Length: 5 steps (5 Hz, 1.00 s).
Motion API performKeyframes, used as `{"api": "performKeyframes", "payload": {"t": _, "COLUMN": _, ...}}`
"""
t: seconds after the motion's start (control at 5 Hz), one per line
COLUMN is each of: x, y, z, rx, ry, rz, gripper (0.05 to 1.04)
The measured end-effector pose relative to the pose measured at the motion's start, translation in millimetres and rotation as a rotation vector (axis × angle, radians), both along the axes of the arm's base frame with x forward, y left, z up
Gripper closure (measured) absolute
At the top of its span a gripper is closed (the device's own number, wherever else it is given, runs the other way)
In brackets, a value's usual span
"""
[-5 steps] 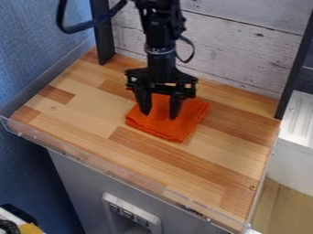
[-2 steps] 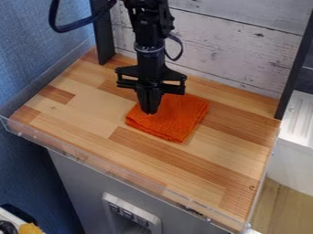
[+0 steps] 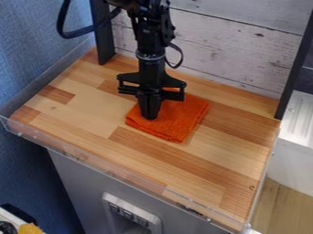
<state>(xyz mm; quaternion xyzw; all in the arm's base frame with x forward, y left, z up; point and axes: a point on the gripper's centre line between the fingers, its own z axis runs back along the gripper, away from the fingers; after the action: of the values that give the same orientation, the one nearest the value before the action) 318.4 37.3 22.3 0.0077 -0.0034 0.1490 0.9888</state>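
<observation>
Fingers (image 3: 151, 105) of your black gripper (image 3: 148, 117) are sitting pressed together, with hardly any gap between them, whereas a second ago they were standing wide apart over the folded orange cloth (image 3: 180, 116). Since closing, they are also reaching a little lower and ending at the cloth's edge region, on the side away from the white unit (image 3: 293, 164). You are seeing the cloth lying flat on the wooden countertop (image 3: 92, 114), directly beneath your fingertips and spreading out beside them toward that white unit. Its outline is staying much the same, so the closing and lowering are apparently bringing you into close working range without visibly shifting it. Whether you are pinching a layer or only pressing on top, you cannot tell from this angle.
</observation>
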Motion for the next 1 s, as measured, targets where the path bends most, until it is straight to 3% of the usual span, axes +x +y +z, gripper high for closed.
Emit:
{"api": "performKeyframes", "payload": {"t": 0.4, "x": 8, "y": -1, "z": -8.5, "rx": -0.013, "ry": 0.034, "rz": -0.003, "gripper": 1.021}}
{"api": "performKeyframes", "payload": {"t": 1.0, "x": 31, "y": -1, "z": -8.7, "rx": -0.033, "ry": 0.015, "rz": -0.134, "gripper": 1.021}}
